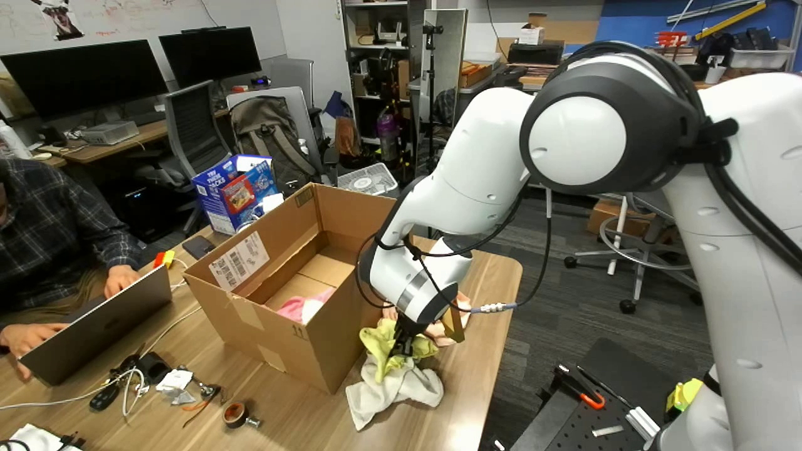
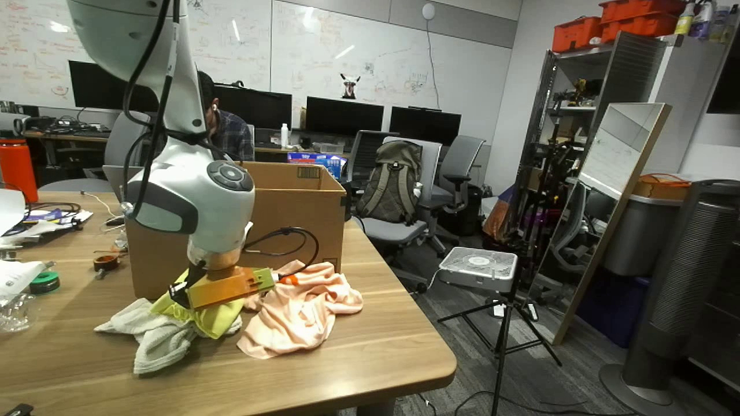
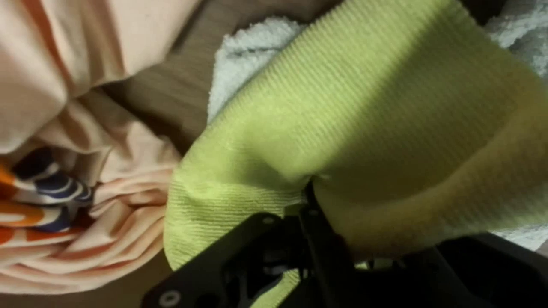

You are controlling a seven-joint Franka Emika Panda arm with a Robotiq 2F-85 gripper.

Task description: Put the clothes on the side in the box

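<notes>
The brown cardboard box [image 1: 276, 332] stands on the table with its top open and a pink cloth [image 1: 294, 308] inside. Beside it lie the other clothes: a yellow-green cloth [image 3: 364, 98], a pale grey-white towel [image 1: 401, 389] partly beneath it, and a peach cloth [image 2: 306, 315]. My gripper [image 3: 311, 194] points down at the pile, just outside the box wall. Its jaws are together, and the yellow-green fabric puckers at the fingertips. A fold of that fabric hides one finger in the wrist view.
A laptop [image 1: 100, 326] with a seated person stands beyond the box. Tape [image 1: 235, 414], cables and small items lie on the near side. A blue carton [image 1: 232, 191] is behind the box. The table edge [image 2: 404, 382] runs close by the peach cloth.
</notes>
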